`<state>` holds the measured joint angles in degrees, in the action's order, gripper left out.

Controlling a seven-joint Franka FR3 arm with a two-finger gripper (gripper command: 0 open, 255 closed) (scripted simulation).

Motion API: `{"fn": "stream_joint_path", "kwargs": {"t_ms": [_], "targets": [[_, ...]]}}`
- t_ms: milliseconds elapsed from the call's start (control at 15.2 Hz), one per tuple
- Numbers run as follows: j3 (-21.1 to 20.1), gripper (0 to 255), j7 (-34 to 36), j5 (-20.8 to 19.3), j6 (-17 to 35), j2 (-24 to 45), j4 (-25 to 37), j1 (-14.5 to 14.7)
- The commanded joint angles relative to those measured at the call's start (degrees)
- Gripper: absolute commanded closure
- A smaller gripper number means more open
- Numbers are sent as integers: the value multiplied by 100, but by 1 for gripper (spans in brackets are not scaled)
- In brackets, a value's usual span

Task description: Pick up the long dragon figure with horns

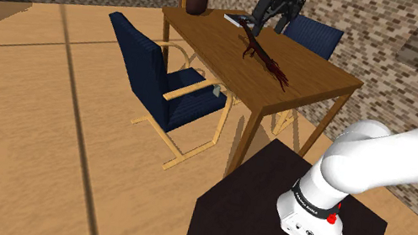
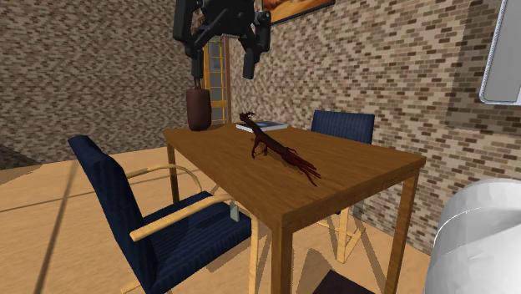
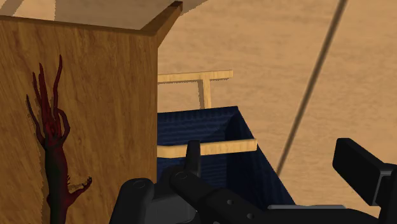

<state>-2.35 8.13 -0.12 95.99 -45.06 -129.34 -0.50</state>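
The long dark red dragon figure (image 1: 264, 58) with horns lies along the middle of the wooden table (image 1: 317, 76). In the second exterior view the dragon (image 2: 280, 151) has its horned head toward the book and its tail toward the near edge. My black gripper (image 2: 221, 65) hangs open, well above the table's far end, over the side with the vase, holding nothing. In the shoulder view the gripper (image 1: 270, 25) hovers over the dragon's far end. In the wrist view the dragon (image 3: 55, 153) lies on the table top, off to the side of my spread fingers (image 3: 362, 168).
A dark vase (image 2: 198, 108) and a flat book (image 2: 261, 126) stand at the table's far end. A blue chair (image 1: 154, 74) with wooden arms stands at the near side, and another blue chair (image 1: 313, 36) stands beyond the table. A brick wall rises behind. My dark stand (image 1: 260, 222) is close to the table's near corner.
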Motion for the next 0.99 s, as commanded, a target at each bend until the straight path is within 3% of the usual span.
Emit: {"fn": "stream_joint_path", "kwargs": {"t_ms": [0,924], "targets": [[0,0,0,0,0,0,0,0],[1283,0,-1133,-431,1463,1688,186,-457]]}}
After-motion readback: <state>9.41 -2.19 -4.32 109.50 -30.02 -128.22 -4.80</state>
